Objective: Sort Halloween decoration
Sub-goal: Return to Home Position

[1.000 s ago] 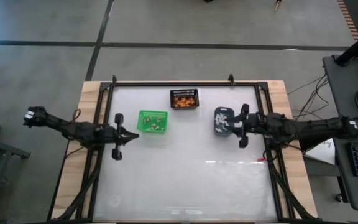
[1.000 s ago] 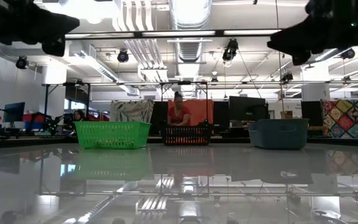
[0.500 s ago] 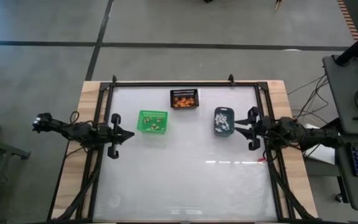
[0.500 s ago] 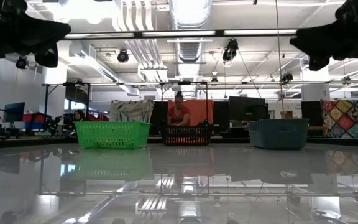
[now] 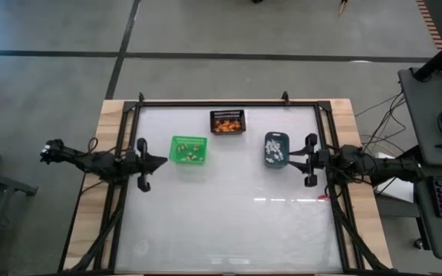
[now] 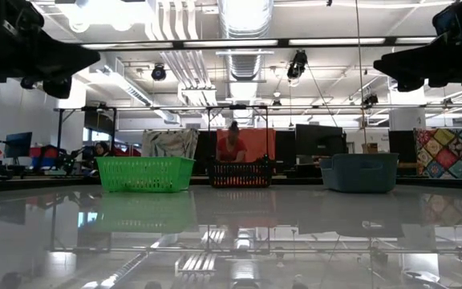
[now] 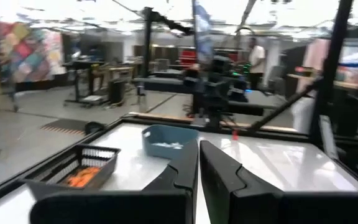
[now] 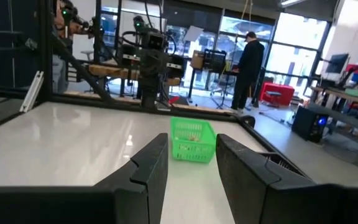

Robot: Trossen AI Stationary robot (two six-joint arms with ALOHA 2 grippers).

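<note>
Pincers empty, left gripper (image 5: 158, 161) pressed together at left edge of table (image 5: 229, 222), right gripper (image 5: 291, 161) spread apart at right edge, trinkets (image 5: 227, 123) seemingly all in far bins (image 5: 173, 150), sorting apparently finished.

From above, the trinkets (image 5: 275, 146) show only as coloured specks, shapes too small to tell. At table height the blue-grey bin (image 6: 359, 172) hides its contents; the top edge crops the left arm (image 6: 30, 52) and right arm (image 6: 443, 52).

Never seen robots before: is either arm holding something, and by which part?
Nothing is held. The left gripper and the right gripper are both empty, at the table's opposite sides.
</note>
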